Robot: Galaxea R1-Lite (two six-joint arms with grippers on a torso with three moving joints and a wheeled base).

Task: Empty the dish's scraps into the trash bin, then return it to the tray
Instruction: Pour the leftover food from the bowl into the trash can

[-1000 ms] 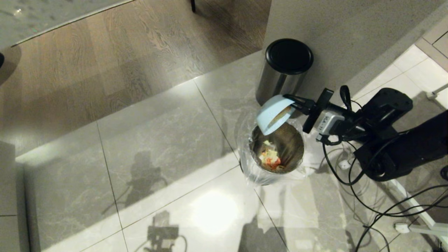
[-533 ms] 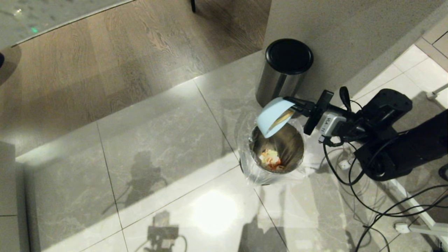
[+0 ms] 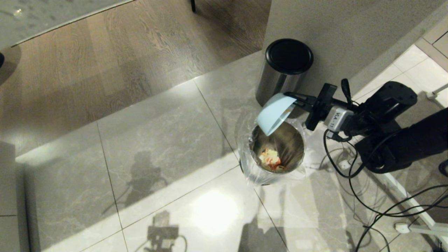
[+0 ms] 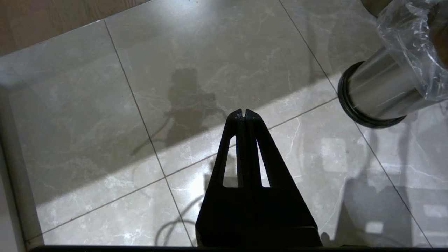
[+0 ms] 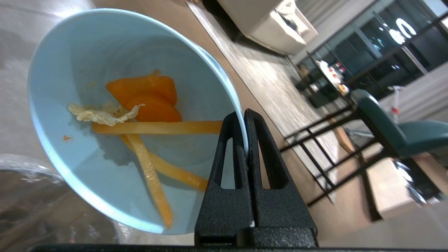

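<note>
My right gripper (image 3: 293, 99) (image 5: 243, 117) is shut on the rim of the light-blue dish (image 3: 274, 113) (image 5: 119, 70), which hangs tipped steeply over the trash bin (image 3: 278, 151). Scraps (image 5: 147, 115), yellow sticks and orange carrot pieces, still cling inside the dish. More scraps (image 3: 269, 159) lie at the bottom of the bag-lined steel bin, whose side and black base ring (image 4: 376, 92) show in the left wrist view. My left gripper (image 4: 244, 113) hangs shut over the floor tiles, holding nothing. The tray is out of view.
A black-lidded steel bin (image 3: 285, 68) stands just behind the open one, against a grey wall (image 3: 332, 31). Cables (image 3: 371, 206) trail over the tiles at the right. Wooden flooring (image 3: 105, 66) lies at the back left.
The right wrist has turned, tipping the dish steeper so more of its underside faces the head camera. The arm has shifted slightly back and right. The heap in the bin has settled.
</note>
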